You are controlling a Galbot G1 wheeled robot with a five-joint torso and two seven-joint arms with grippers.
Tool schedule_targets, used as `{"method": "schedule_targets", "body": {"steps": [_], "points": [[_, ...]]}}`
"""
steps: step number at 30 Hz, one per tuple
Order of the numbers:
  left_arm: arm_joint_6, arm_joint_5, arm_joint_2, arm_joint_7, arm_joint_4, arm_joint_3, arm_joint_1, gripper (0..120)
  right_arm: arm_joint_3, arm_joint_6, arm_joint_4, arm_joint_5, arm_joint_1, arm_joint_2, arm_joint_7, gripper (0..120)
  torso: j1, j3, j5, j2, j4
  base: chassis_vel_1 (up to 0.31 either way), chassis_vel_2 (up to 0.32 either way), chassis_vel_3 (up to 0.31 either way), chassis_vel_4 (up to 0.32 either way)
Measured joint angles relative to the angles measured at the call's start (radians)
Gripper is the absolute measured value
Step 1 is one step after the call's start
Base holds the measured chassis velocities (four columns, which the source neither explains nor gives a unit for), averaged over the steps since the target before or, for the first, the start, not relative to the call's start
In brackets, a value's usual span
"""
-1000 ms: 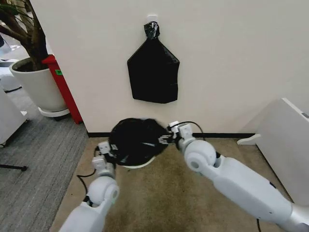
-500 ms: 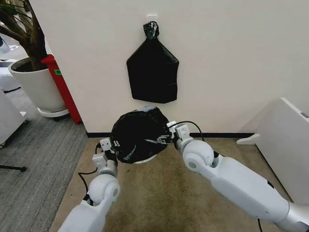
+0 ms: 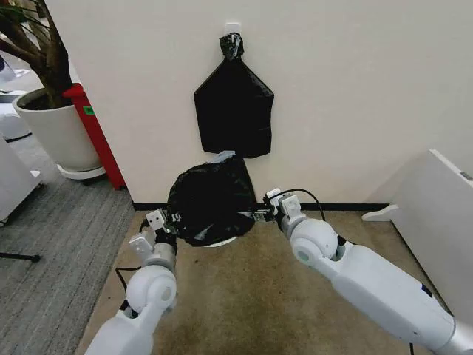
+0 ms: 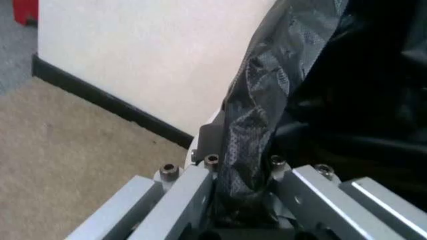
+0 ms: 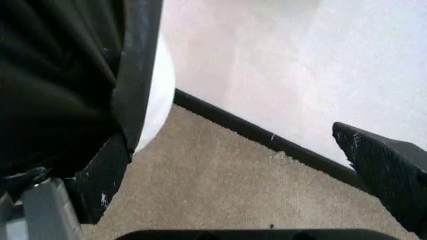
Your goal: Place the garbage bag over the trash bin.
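Even, bright indoor light with soft shadows on the wall [image 3: 355, 89]. The garbage bag [image 3: 211, 201] shows faint sheen. Both wrist views are soft up close.

tan carpet floor [image 3: 251, 296] running up to a black baseboard [image 3: 347, 207], small white bin [image 3: 216, 242] sitting on it by the wall, grey carpet [image 3: 52, 251] off to the left with a big white plant pot [image 3: 59, 133]

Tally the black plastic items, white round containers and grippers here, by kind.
Black plastic: 2, the garbage bag and the knotted bundle.
White round containers: 2, the trash bin and the plant pot.
Grippers: 2, left gripper, right gripper.
Total: 6.
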Motion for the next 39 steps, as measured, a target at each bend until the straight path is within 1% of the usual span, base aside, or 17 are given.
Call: {"method": "schedule_targets", "body": {"steps": [5,10,16,24,27,29,30,31,32,39], "points": [[0.009,-0.064,0.004,-0.013,-0.036,-0.017,0.014,1,-0.002,0.001,-0.005,-0.009,-0.006,-0.001,-0.006,100,0.0,0.0,-0.0001,0.0,0.0002,0.0,0.0,0.0,0.0],[0.007,-0.08,-0.005,-0.033,-0.038,-0.019,0.007,1,-0.005,0.001,-0.002,-0.016,-0.019,-0.002,-0.009,100,0.0,0.0,-0.0001,0.0,0.0001,0.0,0.0,0.0,0.0],[-0.007,-0.08,-0.014,-0.049,0.003,-0.019,-0.013,1,0.0,0.0,0.013,-0.022,-0.024,-0.002,-0.01,100,0.0,0.0,-0.0001,0.0,0.0,0.0,0.0,0.0,0.0],[-0.029,-0.045,-0.03,-0.041,0.064,-0.004,-0.017,1,0.06,-0.011,0.088,-0.036,0.017,0.001,-0.021,100,0.0,0.0,-0.0002,0.0,0.0002,0.0,0.0,0.0,0.0],[-0.056,-0.019,-0.044,-0.037,0.097,0.007,-0.024,1,0.096,-0.015,0.144,-0.002,0.023,0.011,-0.011,100,0.0,0.0,-0.0003,0.0,0.0001,0.0,0.0,0.0,0.0],[-0.074,-0.005,-0.054,-0.037,0.117,0.013,-0.034,1,0.111,-0.018,0.18,0.045,0.015,0.021,0.012,100,0.0,0.0,-0.0003,0.0,0.0002,0.0,0.0,0.0,0.0],[-0.074,-0.005,-0.054,-0.037,0.117,0.013,-0.034,1,0.111,-0.018,0.18,0.045,0.015,0.021,0.012,100,0.0,0.0,-0.0003,0.0,0.0002,0.0,0.0,0.0,0.0],[-0.089,0.003,-0.062,-0.038,0.133,0.019,-0.043,1,0.115,-0.02,0.213,0.08,-0.004,0.031,0.034,100,0.0,0.0,-0.0003,0.0,0.0002,0.0,0.0,0.0,0.0],[-0.093,0.006,-0.064,-0.039,0.138,0.023,-0.047,1,0.114,-0.021,0.226,0.083,-0.015,0.035,0.036,100,0.0,0.0,-0.0002,0.0,0.0001,0.0,0.0,0.0,0.0],[-0.101,0.005,-0.07,-0.048,0.146,0.038,-0.083,1,0.098,-0.022,0.233,0.064,-0.05,0.05,0.032,100,0.0,0.0,-0.0002,0.0,0.0001,0.0,0.0,0.0,0.0]]}}
